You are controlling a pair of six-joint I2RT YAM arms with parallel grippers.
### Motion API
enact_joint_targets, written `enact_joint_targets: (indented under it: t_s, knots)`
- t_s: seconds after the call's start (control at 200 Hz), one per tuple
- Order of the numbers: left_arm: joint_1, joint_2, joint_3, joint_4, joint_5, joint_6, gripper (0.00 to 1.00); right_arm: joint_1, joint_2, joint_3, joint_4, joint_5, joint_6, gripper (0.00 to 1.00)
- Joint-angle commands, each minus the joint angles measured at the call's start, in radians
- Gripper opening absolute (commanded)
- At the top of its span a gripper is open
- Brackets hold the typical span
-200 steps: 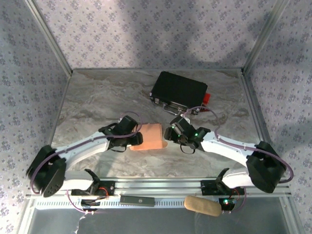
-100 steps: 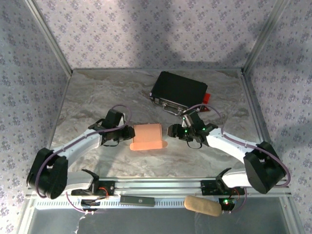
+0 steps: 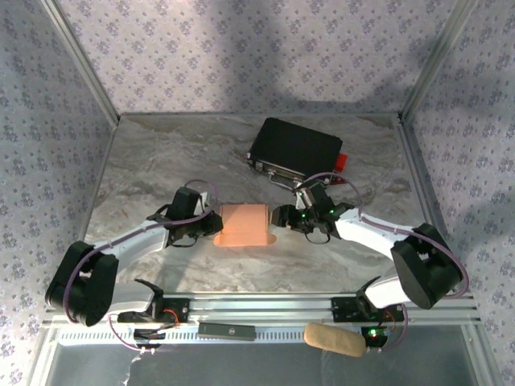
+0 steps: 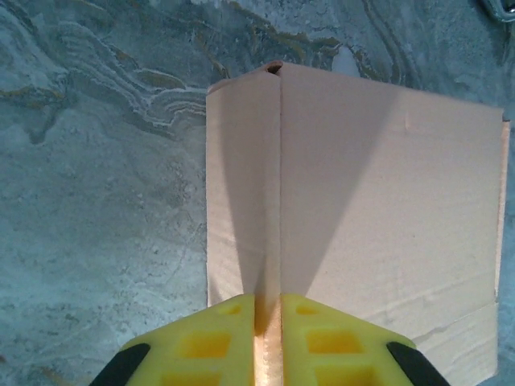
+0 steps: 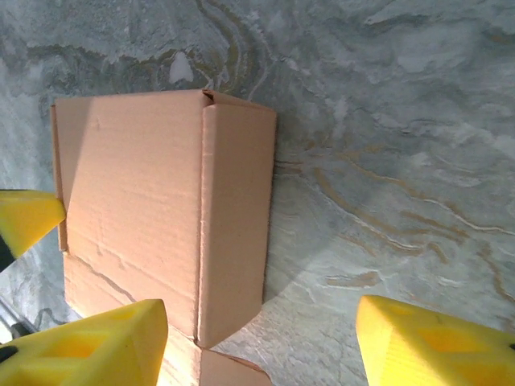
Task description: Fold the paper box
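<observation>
The left claw [image 4: 268, 322] is closed tight on a thin raised fold of the box [image 4: 378, 201]. The crease runs straight out ahead of the yellow fingers, so that claw is lined up with the fold, not across it. To one side of the crease a narrow panel drops toward the worktop [image 4: 96, 201]. To the other side the broad panel spreads flat.

The right claw [image 5: 261, 338] stands wide open and holds nothing. One finger sits over the box's near corner and the other hangs well off over bare stone. The box's end panel, turned down along a crease, lies between them, much closer to the first finger.

Seen from above, the box rests mid-worktop between the two claws, with the left claw at one end and the right just beside the other. It is slightly longer along the line joining them. The case [image 3: 296, 149] sits well behind. With the left end pinned, the next fold probably falls to the free right claw, which would need to shift toward the box to centre on that end panel.
</observation>
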Motion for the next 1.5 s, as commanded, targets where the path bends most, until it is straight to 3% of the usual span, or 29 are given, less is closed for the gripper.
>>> enact_joint_targets:
  t_s: [0.0, 0.385, 0.67, 0.984, 1.159, 1.304, 1.494]
  knots:
    - [0.022, 0.003, -0.045, -0.005, -0.013, 0.0, 0.08, -0.009, 0.036, 0.003, 0.071, -0.083, -0.03, 0.67]
    - [0.026, -0.008, -0.105, 0.034, -0.021, -0.032, 0.05, 0.004, 0.18, 0.024, 0.303, -0.256, 0.052, 0.75]
    - [0.027, -0.017, -0.124, 0.017, -0.062, -0.047, 0.04, 0.023, 0.262, 0.007, 0.45, -0.28, 0.152, 0.75]
    - [0.027, -0.076, -0.139, 0.03, -0.056, -0.068, 0.04, 0.057, 0.355, 0.044, 0.627, -0.313, 0.287, 0.66]
    - [0.03, -0.156, -0.112, -0.031, -0.062, -0.044, 0.22, 0.049, 0.362, 0.039, 0.659, -0.301, 0.365, 0.54]
    - [0.03, -0.307, -0.102, -0.083, -0.084, 0.029, 0.58, 0.029, 0.336, 0.031, 0.658, -0.299, 0.454, 0.46]
    - [0.012, -0.482, -0.168, -0.007, -0.121, 0.182, 0.69, -0.014, 0.287, 0.087, 0.444, -0.377, 0.532, 0.46]
